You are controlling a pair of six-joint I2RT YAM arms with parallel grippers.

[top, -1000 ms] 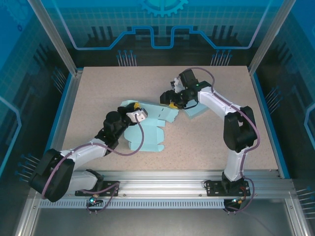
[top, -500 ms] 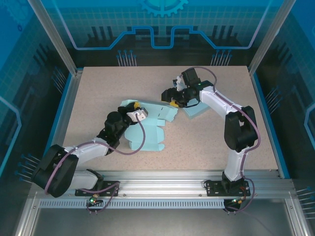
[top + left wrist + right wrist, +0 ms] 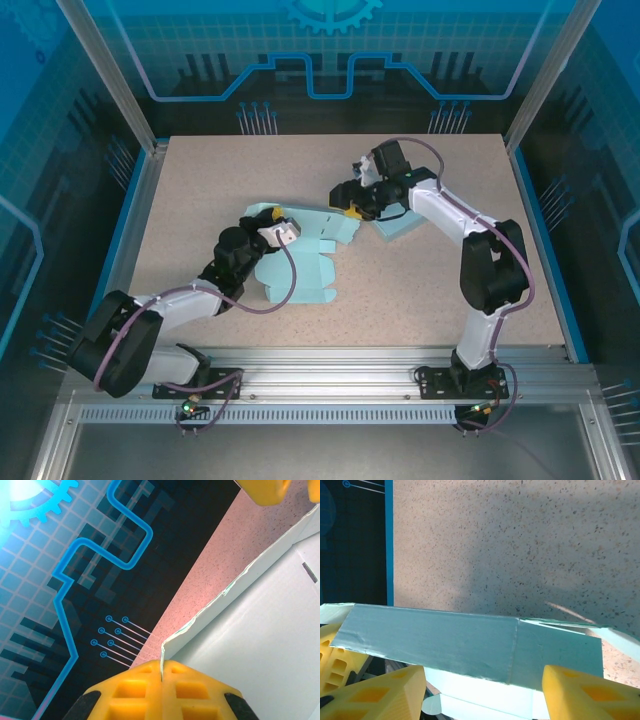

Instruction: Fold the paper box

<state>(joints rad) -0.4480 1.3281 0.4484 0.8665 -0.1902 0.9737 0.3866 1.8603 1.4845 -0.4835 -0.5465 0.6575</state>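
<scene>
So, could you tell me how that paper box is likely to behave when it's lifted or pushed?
The paper box probably flops: its edge looks sheet-thin in the left wrist view. Likely very light, so a push would slide it across the table. Creased panels should hinge readily.

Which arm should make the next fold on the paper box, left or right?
Right. The right tool is open around a flap of the paper box, so it can likely fold it. The left tool is shut on a box edge, anchoring it.
</scene>
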